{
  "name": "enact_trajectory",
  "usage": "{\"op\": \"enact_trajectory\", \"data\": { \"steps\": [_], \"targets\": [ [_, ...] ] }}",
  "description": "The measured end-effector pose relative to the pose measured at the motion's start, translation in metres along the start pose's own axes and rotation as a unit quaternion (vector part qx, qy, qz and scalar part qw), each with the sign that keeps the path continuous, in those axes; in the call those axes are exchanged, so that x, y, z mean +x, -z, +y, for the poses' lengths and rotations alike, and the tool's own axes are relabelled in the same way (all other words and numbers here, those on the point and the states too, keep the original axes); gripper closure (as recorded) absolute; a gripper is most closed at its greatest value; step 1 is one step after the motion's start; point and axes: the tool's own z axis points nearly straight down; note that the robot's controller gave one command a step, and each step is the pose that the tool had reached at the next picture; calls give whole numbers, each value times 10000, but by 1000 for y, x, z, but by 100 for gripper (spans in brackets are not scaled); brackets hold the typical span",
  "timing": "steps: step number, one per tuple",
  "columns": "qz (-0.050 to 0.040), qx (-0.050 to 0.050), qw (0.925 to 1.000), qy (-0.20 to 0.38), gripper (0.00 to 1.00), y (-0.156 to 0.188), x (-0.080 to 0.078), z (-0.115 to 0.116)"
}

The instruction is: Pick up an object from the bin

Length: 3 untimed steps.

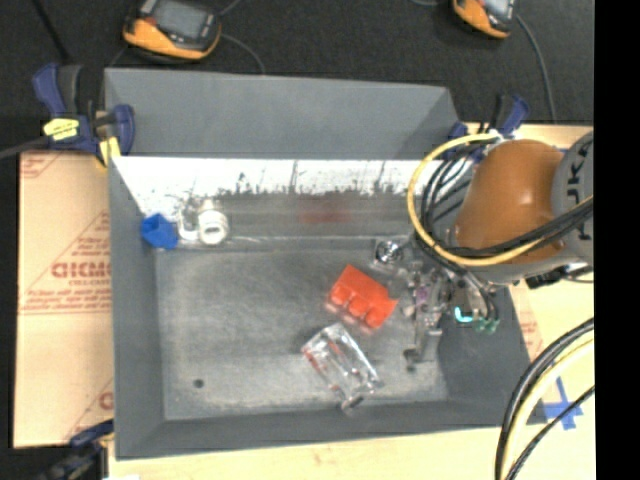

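My gripper point(424, 330) is low in the right part of the bin, just above the floor. An orange-red blocky plastic piece point(360, 298) lies just to its left, a little apart from it. A clear plastic package point(341, 364) lies tilted on the floor, in front of the orange piece and to the left of the gripper. A small shiny metal thing point(386, 253) sits by the back wall, close to the wrist. Nothing shows in the gripper's grasp.
In the back left corner a blue cap-like thing point(158, 232) and a small white roll point(212, 227) lie side by side. The arm, with its orange cover and looped cables, hangs over the bin's right wall.
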Motion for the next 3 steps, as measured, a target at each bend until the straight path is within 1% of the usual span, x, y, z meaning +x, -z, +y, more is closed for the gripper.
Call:
{"op": "enact_trajectory", "data": {
  "steps": [1, 2, 3],
  "targets": [
    [-69, -8, 10000, 0, 0, -85, -19, 33],
    [-73, 0, 9947, 1024, 0, -82, -74, 72],
    [-74, 18, 9952, 977, 0, -80, -81, -13]
  ]
}}
